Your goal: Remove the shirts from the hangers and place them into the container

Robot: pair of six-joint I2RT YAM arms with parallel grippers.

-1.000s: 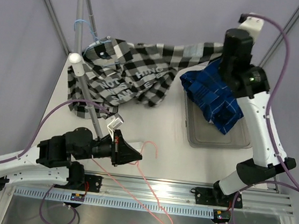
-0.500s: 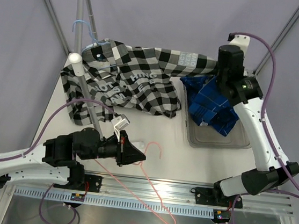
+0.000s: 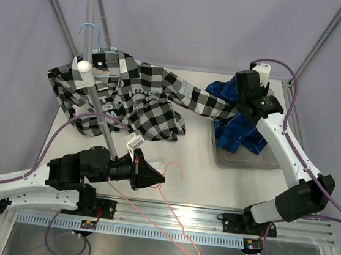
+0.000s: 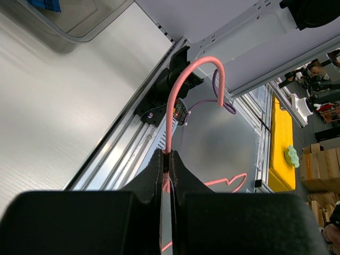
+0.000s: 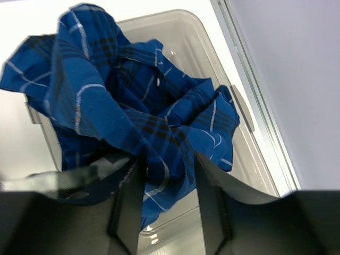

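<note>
The black, white and grey checked shirt (image 3: 134, 95) hangs off the light blue hanger (image 3: 96, 36) at the rack. One sleeve stretches right onto the blue plaid shirt (image 3: 243, 136), which is heaped in the see-through container (image 3: 249, 163). My right gripper (image 3: 235, 101) hovers over that heap. In the right wrist view the right gripper (image 5: 169, 204) is open above the blue plaid shirt (image 5: 133, 106), with the checked sleeve (image 5: 48, 180) a blur beside the left finger. My left gripper (image 3: 160, 178) is shut on the neck of the bare pink hanger (image 4: 175, 90), whose frame (image 3: 175, 223) trails over the front rail.
The white rack pole (image 3: 96, 103) slants from the back left corner down toward my left arm. A metal rail (image 3: 210, 215) runs along the table's near edge. The container's corner (image 4: 74, 32) shows in the left wrist view. Purple cables loop around both arms.
My right gripper has opened and let the checked sleeve go while dropping lower over the container. The checked shirt has slid back left toward the rack. The left arm has barely moved.
</note>
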